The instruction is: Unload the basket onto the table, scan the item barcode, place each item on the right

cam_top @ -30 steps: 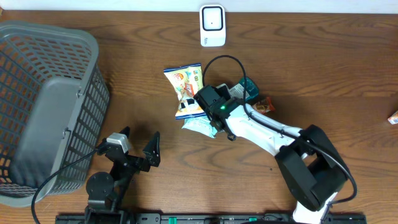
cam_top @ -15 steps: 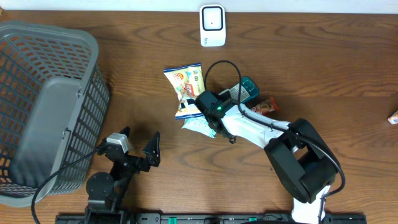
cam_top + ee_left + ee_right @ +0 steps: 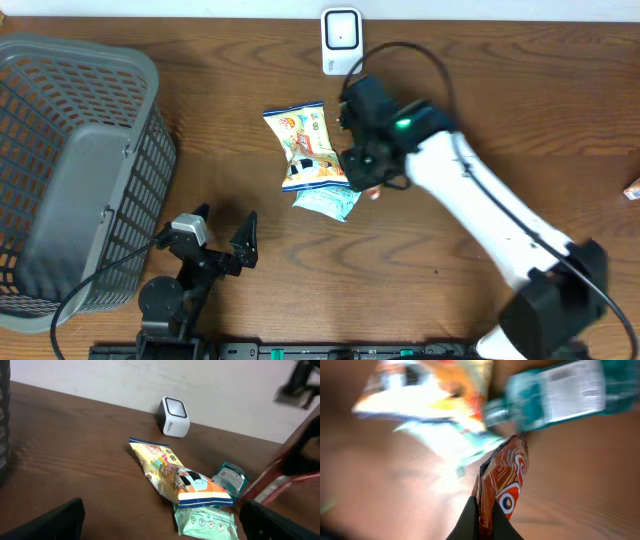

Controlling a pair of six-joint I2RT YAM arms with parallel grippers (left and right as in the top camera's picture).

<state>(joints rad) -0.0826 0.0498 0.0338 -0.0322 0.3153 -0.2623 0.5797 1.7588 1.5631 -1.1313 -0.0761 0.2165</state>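
The right arm has swung up from the packet pile toward the top centre of the overhead view. The right gripper (image 3: 482, 515) is clamped on the red-brown patterned foil packet (image 3: 502, 477), held over the wooden table (image 3: 520, 110) below the white barcode scanner (image 3: 341, 40). The left gripper (image 3: 222, 235) stands wide open at lower left.

Brown wood bench (image 3: 520, 110). Yellow snack bag (image 3: 303, 143) and pale green packet (image 3: 325, 201) just left of right hand (image 3: 366, 181); white scanner (image 3: 341, 41) beyond it; grey basket (image 3: 75, 170) far left.
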